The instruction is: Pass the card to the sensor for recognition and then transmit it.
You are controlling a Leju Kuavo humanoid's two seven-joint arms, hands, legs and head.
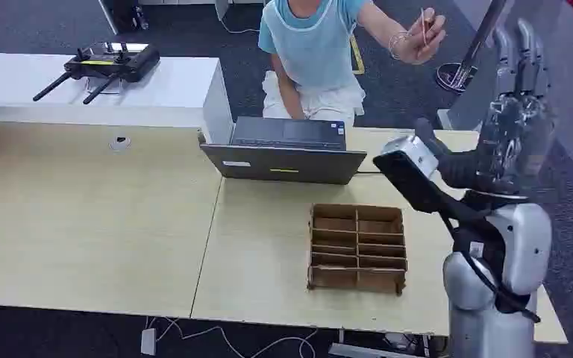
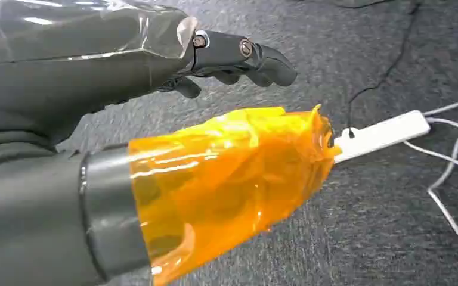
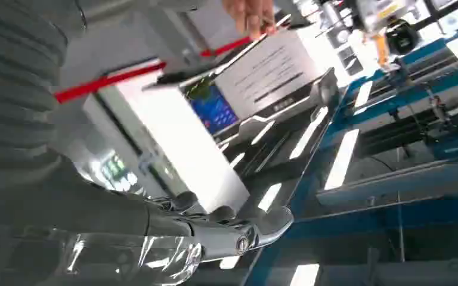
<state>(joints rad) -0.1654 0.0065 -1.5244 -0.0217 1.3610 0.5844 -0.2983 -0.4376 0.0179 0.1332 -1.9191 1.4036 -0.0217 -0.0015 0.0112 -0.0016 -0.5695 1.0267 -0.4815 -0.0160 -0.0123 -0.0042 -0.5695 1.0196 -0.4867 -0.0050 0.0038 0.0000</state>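
Observation:
A person sitting behind the table pinches a thin card [image 1: 423, 28] in a raised hand, up at the far right of the head view. My right hand [image 1: 518, 112] is lifted just right of and below that card, fingers straight and pointing up, holding nothing. In the right wrist view the person's fingers hold the card [image 3: 269, 31] edge-on, well beyond my stretched fingers [image 3: 238, 235]. My left hand [image 2: 155, 107] hangs over grey carpet, its orange-taped thumb [image 2: 226, 179] apart from the dark fingers [image 2: 244, 56], with nothing in it.
An open laptop [image 1: 283, 149] sits at the table's far edge in front of the person. A cardboard box with dividers [image 1: 358, 246] lies near the front right. A black controller with antennas [image 1: 108, 63] rests on the white side table. A power strip [image 2: 381, 134] lies on the floor.

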